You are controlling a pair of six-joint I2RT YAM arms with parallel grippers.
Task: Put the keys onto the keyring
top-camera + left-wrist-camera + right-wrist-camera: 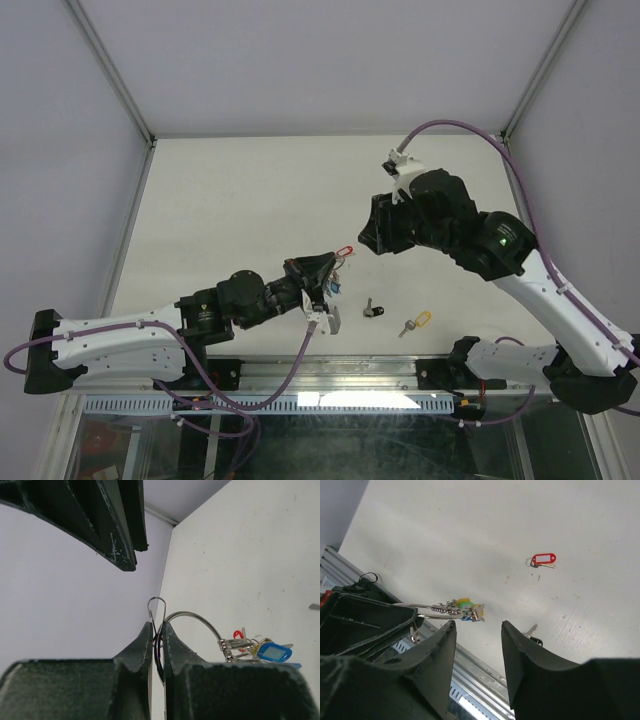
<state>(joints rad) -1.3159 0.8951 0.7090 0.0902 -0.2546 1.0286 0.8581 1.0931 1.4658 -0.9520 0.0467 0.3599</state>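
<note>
A thin silver keyring is held above the table, near its front edge. The left gripper has its fingers pressed together on the wire. A small cluster of threaded keys with yellow, green and blue heads hangs from the ring.

Three keys lie loose on the table. A red key sits just beyond the ring, and a black key and a yellow key lie nearer the front edge. The right gripper hovers over them with its fingers spread and nothing between them.

The task looks partly done: some keys are on the ring and three remain. The step in hand appears to be fetching another loose key. The next move likely calls for the right gripper to come down over one small flat key, pinch its head cleanly, then bring its hole to the ring's open end.

The left wrist view shows the pinch on the wire up close, which the overhead view cannot resolve. The right wrist view shows the spread fingers and the red key apart from the cluster. Only the overhead view shows all three loose keys; the yellow one is outside both wrist views
</note>
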